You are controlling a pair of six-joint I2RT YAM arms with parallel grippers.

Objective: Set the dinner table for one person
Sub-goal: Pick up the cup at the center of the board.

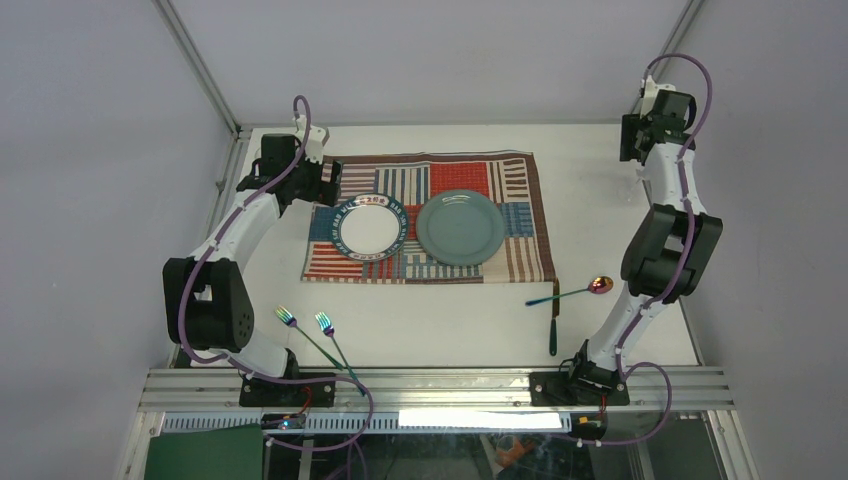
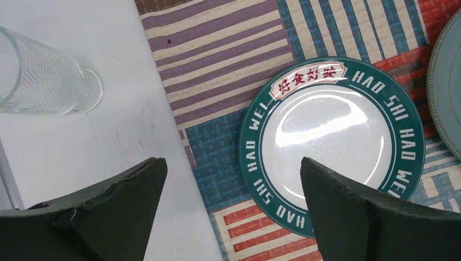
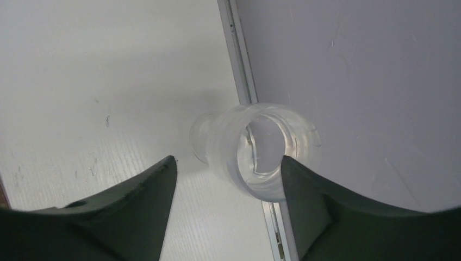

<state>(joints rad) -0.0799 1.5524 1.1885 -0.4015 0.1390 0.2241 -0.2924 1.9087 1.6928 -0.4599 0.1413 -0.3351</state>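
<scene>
Table (image 1: 450, 325): white top lying under the placemat (image 1: 462, 172) and reaching past it on all sides, out to the rails. Placemat set toward the far side, striped patchwork. On the placemat, two plates side by side, close but whether touching cannot tell: white plate (image 1: 368, 228) with green lettered rim on its left half, grey plate (image 1: 460, 228) on its right half. Off the placemat, nearer than its left corner: two forks (image 1: 300, 338), tines toward the placemat, roughly parallel. Just off the placemat's near right corner: spoon (image 1: 578, 291) lying across knife (image 1: 553, 330). Left gripper (image 2: 234, 168) hangs above the placemat's left edge, fingers spread wide, nothing between them; white plate and bare table below. Left glass (image 2: 41, 76) on bare table left of the placemat, seen side-on, foot toward the placemat. Right gripper (image 3: 228, 163) well to the right of the placemat at the far corner, fingers apart above right glass (image 3: 255, 149); one finger clear of it, the other overlaps its rim, contact cannot tell. Right glass sits against the rail (image 3: 239, 60) by the wall (image 3: 369, 81)
</scene>
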